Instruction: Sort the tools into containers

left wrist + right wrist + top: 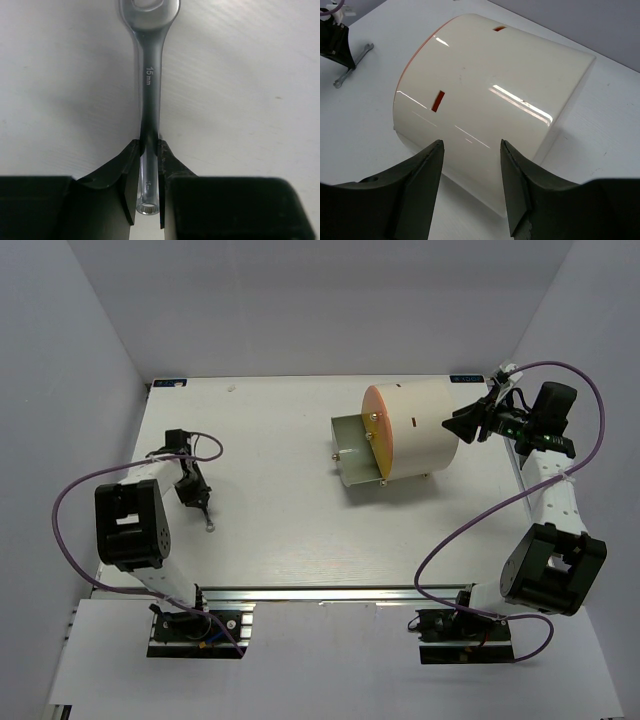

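white table [290, 550], grey walls. near its left side the left gripper [148, 147] pinches the silver wrench [149, 85]. a pale grey-green drawer [352, 452] juts from the drum [425, 430], contents unclear. the right gripper [471, 144] is spread just right of the drum.

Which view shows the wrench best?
Left wrist: the wrench fills the frame, its 15 mm mark readable, gripped in the left claw. Top external and right wrist show only a small sliver.
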`<state>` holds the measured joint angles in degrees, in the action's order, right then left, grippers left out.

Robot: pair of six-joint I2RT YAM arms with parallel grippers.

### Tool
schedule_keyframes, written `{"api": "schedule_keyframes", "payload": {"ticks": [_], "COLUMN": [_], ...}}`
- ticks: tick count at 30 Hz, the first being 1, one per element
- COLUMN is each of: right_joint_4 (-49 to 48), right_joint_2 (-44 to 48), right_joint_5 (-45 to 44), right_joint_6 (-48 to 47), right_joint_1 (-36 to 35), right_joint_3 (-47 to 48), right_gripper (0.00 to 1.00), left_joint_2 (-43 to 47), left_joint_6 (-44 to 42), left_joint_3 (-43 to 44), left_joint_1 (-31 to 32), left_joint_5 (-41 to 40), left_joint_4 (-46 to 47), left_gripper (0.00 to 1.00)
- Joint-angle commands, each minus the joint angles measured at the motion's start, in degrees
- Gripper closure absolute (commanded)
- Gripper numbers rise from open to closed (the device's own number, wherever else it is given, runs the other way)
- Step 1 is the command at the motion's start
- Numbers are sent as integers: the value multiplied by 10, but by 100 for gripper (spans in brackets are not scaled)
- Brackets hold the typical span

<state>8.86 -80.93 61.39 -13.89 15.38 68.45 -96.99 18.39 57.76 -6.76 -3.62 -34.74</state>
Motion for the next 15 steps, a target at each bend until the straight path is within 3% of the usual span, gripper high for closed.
{"api": "schedule_keyframes", "payload": {"ticks": [1, 15], "right_joint_4": [-20, -20], "right_joint_2": [22, 25], "right_joint_5": [12, 14], "right_joint_6": [4, 2], "right_joint_1": [3, 8], "right_joint_3": [-6, -11], "right_gripper": [45, 45], "left_joint_2": [11, -32], "left_joint_6": [30, 77], "left_joint_3": [40, 156], "left_joint_1": [28, 134], "left_joint_5": [13, 19], "left_joint_4": [1, -11], "left_gripper": [100, 100]}}
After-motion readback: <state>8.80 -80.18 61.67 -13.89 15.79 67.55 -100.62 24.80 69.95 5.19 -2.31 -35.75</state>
